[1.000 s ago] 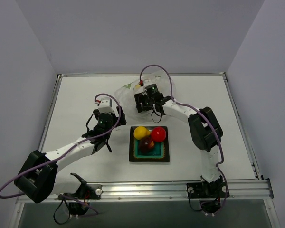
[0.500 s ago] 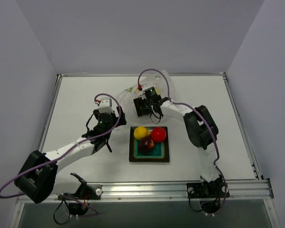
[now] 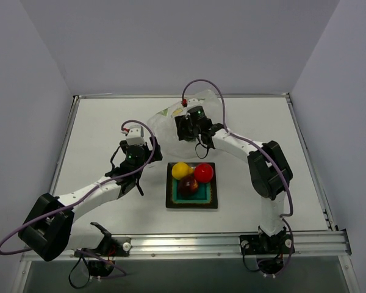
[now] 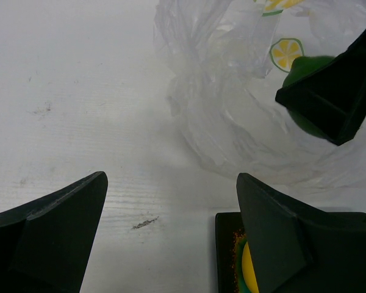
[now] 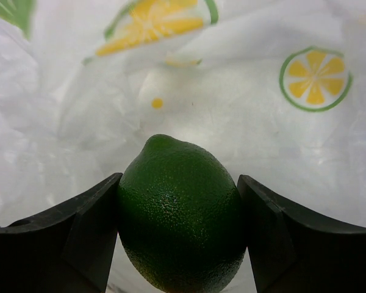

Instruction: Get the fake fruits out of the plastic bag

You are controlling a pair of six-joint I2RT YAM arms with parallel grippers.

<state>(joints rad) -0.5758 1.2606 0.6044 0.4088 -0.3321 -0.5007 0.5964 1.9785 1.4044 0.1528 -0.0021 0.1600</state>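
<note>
The left gripper's jaws stand wide apart with nothing between them, only bare white table showing in the gap. In the top view this gripper sits left of centre, clear of the other things. In its own wrist view the plastic bag lies crumpled at the upper right of the frame. A dark corner of the square plate shows at the lower right, just beside the right-hand finger, with an edge of the yellow fruit on it.

Further right, at the upper centre of the top view, the bag is a pale translucent heap near the far edge of the table. The right gripper is over its middle. Its jaws are clamped on the green fruit, one dark finger pressed to each side of the oval. The fruit fills the lower centre of the right wrist view. Behind it is white plastic printed with yellow citrus slices in green rings. The left wrist view catches a sliver of that green at its upper right edge, behind a black finger. Whether the fruit is within the bag's mouth or lifted above it cannot be told.

Below the bag, at the centre of the top view, the teal plate has a dark rim and holds three fruits touching one another. The yellow one is at the upper left, the bright red fruit at the upper right, and the dark red fruit in front between them.
</note>
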